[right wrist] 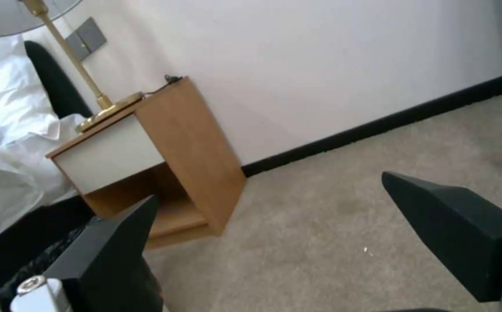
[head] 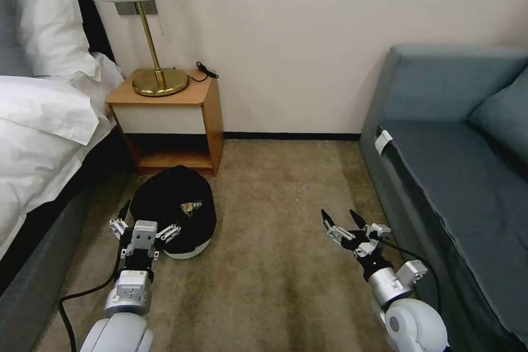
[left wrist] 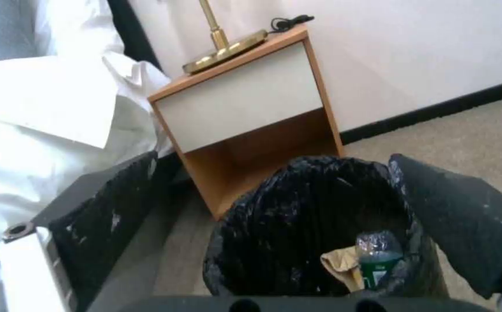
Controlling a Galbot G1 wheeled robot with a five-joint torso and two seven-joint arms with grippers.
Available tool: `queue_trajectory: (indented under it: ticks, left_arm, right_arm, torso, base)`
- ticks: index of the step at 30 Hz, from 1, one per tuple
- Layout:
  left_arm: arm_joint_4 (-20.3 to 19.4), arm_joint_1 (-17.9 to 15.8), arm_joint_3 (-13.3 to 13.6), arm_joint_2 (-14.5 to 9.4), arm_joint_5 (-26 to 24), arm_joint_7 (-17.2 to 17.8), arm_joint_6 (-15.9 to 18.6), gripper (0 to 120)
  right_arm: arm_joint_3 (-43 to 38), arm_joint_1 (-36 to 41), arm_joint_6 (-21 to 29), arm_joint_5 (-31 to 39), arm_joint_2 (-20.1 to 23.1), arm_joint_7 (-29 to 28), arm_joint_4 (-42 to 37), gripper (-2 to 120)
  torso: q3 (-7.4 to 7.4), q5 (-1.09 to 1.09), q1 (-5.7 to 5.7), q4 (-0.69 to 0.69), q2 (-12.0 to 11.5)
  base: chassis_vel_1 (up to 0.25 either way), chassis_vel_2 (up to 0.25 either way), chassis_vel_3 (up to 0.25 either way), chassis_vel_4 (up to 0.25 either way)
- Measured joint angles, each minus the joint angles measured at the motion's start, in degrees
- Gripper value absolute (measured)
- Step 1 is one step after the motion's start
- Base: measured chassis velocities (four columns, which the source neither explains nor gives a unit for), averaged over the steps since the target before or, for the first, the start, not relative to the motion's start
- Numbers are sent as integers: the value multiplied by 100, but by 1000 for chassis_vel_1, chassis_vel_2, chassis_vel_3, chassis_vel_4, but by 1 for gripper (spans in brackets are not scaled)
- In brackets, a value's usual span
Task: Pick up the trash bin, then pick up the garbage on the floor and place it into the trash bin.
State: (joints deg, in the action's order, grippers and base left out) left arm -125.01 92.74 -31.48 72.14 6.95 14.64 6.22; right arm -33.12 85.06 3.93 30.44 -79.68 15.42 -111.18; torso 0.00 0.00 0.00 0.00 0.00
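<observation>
The trash bin (head: 173, 203), lined with a crinkly black bag over a white base, stands on the carpet in front of the nightstand. Inside it lie a crumpled brown paper piece (left wrist: 342, 265) and a clear bottle with a green label (left wrist: 378, 258); the head view shows a brown scrap (head: 190, 207) of this garbage. My left gripper (head: 147, 219) is open at the bin's near side, and in the left wrist view one finger (left wrist: 458, 221) is close by the rim while the other stands well apart. My right gripper (head: 344, 221) hangs open over bare carpet, empty, to the right of the bin.
A wooden nightstand (head: 176, 115) with a brass lamp (head: 157, 74) stands against the wall behind the bin. A bed with white linen (head: 38, 121) borders the left. A grey-blue sofa (head: 456, 165) borders the right. Open carpet (head: 275, 264) lies between them.
</observation>
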Motion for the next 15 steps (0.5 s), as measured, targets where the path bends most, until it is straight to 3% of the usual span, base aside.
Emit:
queue_trajectory:
  ticks: [15]
  left_arm:
    - [11,-17,0,-2,-14,9,2,100]
  right_arm:
    - [1,-18,0,-5,3,-1,4,100]
  torso:
    - [0,0,0,0,0]
  base:
    - [0,0,0,0]
